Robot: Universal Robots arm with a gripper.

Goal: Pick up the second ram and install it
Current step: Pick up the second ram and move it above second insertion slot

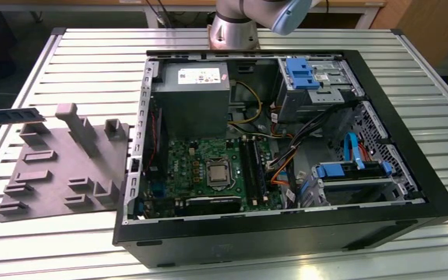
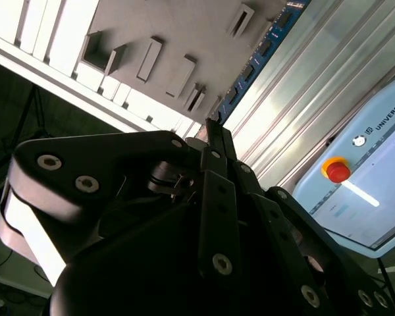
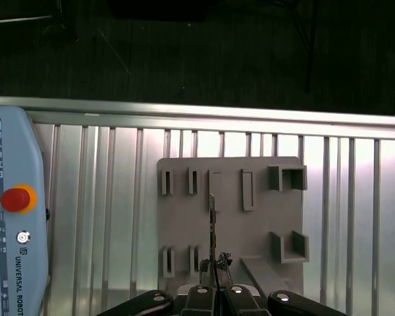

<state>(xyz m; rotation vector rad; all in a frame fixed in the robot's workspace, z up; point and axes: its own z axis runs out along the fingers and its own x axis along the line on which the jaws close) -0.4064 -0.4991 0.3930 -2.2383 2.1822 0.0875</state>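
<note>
The black gripper [image 3: 214, 278] has its fingers clamped on one end of the slim, dark, chip-studded second ram [image 3: 212, 224]. The stick juts out edge-on over the grey slotted holder plate [image 3: 257, 227]. Under both lies the ribbed metal table [image 1: 91, 52]. In the exterior view the stick hangs at the plate's far corner on the exterior view's left, well apart from the open black computer case [image 1: 286, 236].

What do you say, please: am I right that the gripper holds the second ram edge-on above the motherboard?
Not quite. The gripper does hold the second ram edge-on, but above the grey slotted fixture plate, not the motherboard. The first wrist view shows this.
</note>
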